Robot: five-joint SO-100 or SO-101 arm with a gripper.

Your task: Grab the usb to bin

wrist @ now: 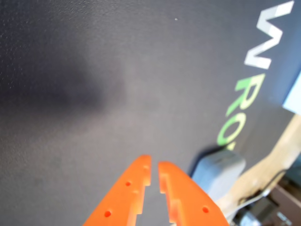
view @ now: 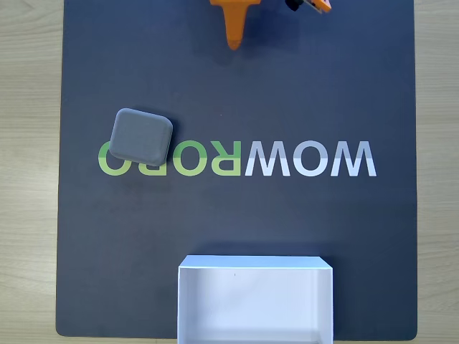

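gripper [wrist: 154, 165] nearly closed, empty, base cut off | usb [view: 141, 135] covers logo's end | bin [view: 255, 266] cropped at frame bottom

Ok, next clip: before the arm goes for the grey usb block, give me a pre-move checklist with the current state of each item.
1. Gripper empty: ok, nothing sits between the orange fingers in the wrist view.
2. Jaws wide enough for the usb: not ok, a narrow slit separates the tips, so they likely need opening first.
3. Usb unobstructed: ok, it lies flat on the dark mat over the green lettering, nothing touching it.
4. Gripper lined up with the usb: not ok, in the fixed view the finger tip sits at the top edge, well to the right of the block.
5. Bin ready: ok, the visible part is empty and open-topped at the bottom edge.
6. Gripper height above the mat: cannot tell.
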